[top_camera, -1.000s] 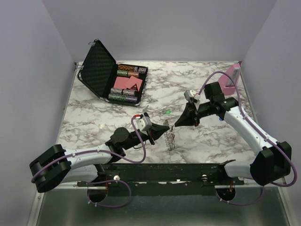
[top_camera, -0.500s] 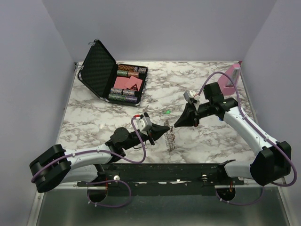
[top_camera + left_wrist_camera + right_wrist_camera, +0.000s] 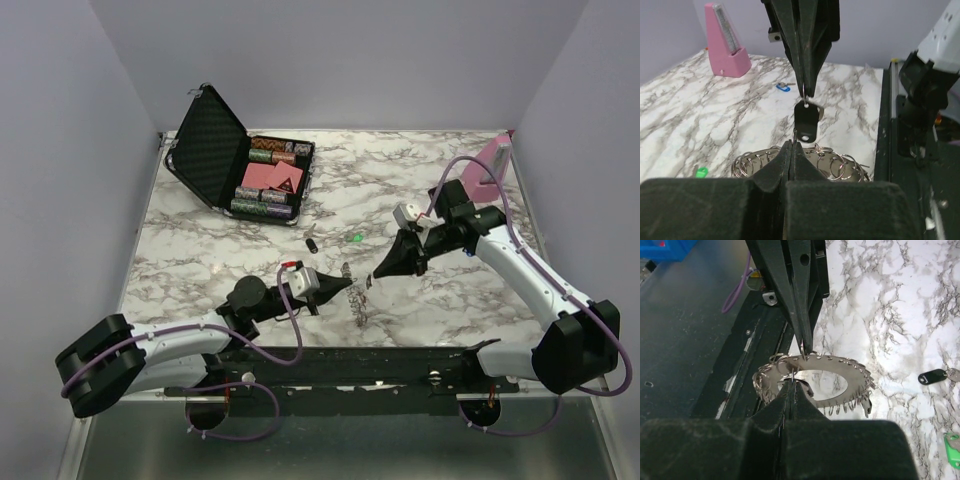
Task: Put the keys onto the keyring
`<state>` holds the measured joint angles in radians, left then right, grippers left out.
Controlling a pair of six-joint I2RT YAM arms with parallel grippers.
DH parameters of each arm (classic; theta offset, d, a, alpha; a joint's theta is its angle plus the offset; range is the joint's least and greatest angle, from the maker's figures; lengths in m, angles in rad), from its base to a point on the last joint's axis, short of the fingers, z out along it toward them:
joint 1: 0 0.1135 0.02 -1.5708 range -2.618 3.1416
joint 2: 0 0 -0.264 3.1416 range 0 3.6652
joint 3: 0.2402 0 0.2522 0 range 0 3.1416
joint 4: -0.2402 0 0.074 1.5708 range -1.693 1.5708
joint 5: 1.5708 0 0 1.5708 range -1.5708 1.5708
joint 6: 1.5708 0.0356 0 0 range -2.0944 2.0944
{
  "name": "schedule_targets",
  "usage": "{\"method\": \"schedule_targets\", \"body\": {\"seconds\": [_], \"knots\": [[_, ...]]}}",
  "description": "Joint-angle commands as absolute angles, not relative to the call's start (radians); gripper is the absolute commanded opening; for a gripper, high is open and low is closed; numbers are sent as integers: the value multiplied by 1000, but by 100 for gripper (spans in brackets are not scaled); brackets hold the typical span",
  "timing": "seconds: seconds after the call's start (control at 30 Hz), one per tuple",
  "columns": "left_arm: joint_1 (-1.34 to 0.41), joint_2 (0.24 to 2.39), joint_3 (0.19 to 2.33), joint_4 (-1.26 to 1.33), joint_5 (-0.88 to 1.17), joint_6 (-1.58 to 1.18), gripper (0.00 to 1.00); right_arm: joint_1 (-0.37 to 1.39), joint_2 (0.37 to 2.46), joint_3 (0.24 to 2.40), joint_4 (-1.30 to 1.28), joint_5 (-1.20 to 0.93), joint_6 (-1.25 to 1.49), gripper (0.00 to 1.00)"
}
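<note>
left arm (image 3: 180, 335) low, stretched forward and inward | left gripper (image 3: 352, 286) jaws pressed together, tip pointing right | right arm (image 3: 520, 265) elbow out, wrist angled down-left | right gripper (image 3: 378, 273) jaws clamped tight | my two tips face each other, close, right one slightly higher than left

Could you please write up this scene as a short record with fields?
left gripper: jaws shut on the rim of the keyring
right gripper: jaws shut, black-headed key hanging at the tip, close to the keyring
lying loose: second black key, green key, blue key
far right corner: pink metronome
far left: open black case
</note>
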<state>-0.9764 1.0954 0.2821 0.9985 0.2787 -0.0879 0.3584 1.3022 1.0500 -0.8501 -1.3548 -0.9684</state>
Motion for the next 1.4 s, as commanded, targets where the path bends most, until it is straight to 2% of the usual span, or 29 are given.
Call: {"method": "schedule_targets", "body": {"seconds": [0.0,0.2,0.33,0.63,0.83,1.13,1.37], "knots": [[-966,1002,256,956,382,162,0,365,1305,1074,-1113,-1365,-1334,0],[-966,937,308,801,376,274,0,365,1302,1048,-1278,-1325,-1690,0],[-966,940,334,775,390,299,0,365,1310,1068,-1305,-1313,-1761,0],[-966,924,410,667,356,409,0,365,1351,1238,-1253,-1163,-1481,0],[-968,940,425,682,362,394,0,365,1410,1342,-1353,-1120,-1416,1],[-968,1048,423,894,325,172,0,364,1385,1310,-1305,-1094,-1381,0],[-966,1092,403,960,311,55,0,361,1339,1250,-1149,-1129,-1195,1]]}}
